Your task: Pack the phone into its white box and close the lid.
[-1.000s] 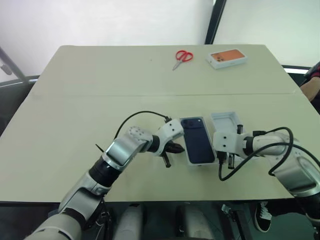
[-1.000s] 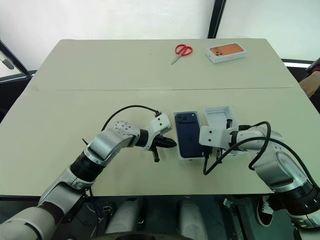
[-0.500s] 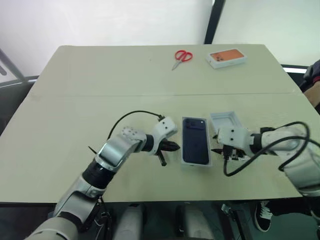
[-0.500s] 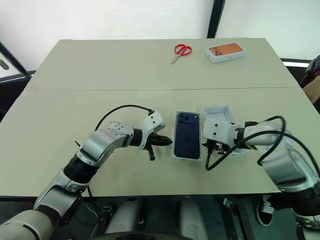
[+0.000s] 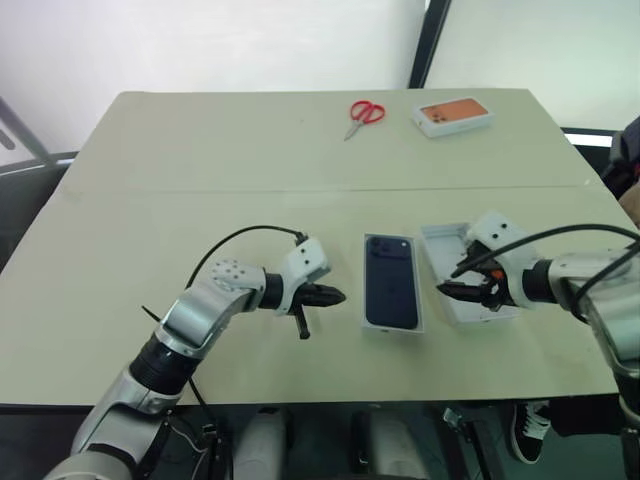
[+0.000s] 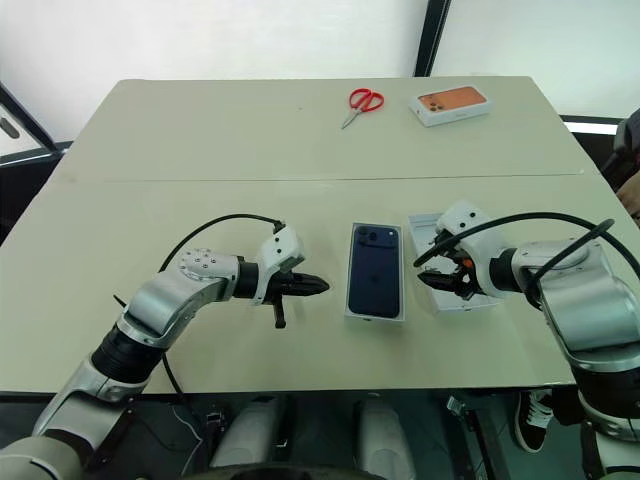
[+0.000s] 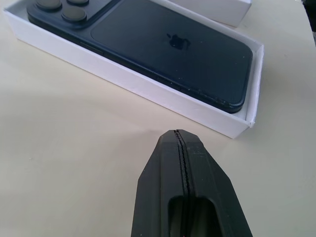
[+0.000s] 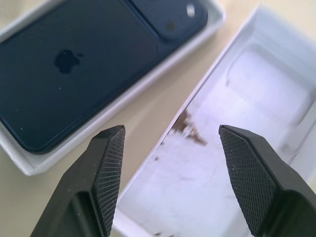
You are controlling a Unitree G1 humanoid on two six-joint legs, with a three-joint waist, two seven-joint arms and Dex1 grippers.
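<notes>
Phone (image 5: 390, 281) lies face down in the white box (image 5: 419, 322), low and a little right of the middle of the head view, its camera cluster at the far end. From my left wrist I see it sitting flat inside the tray walls, so I judge the packing half of the job done.

Closing remains. To the right of the box, apart from it with a strip of desk (image 5: 200, 150) between, the lid (image 5: 437, 240) lies open side up, its pale inside showing. It has yet to be picked up, turned over and set down on the tray.

My right fingers (image 8: 111, 163) stand apart over the lid's near edge, one tip above the gap between box and lid, the other above the lid's inside; they grip nothing. My left fingers (image 7: 182, 163) are pressed together and empty, pointing at the box's long side from the left, near it but not touching.

Scissors (image 5: 366, 114) and a white box with an orange top (image 5: 455, 115) sit at the upper right, far off.
</notes>
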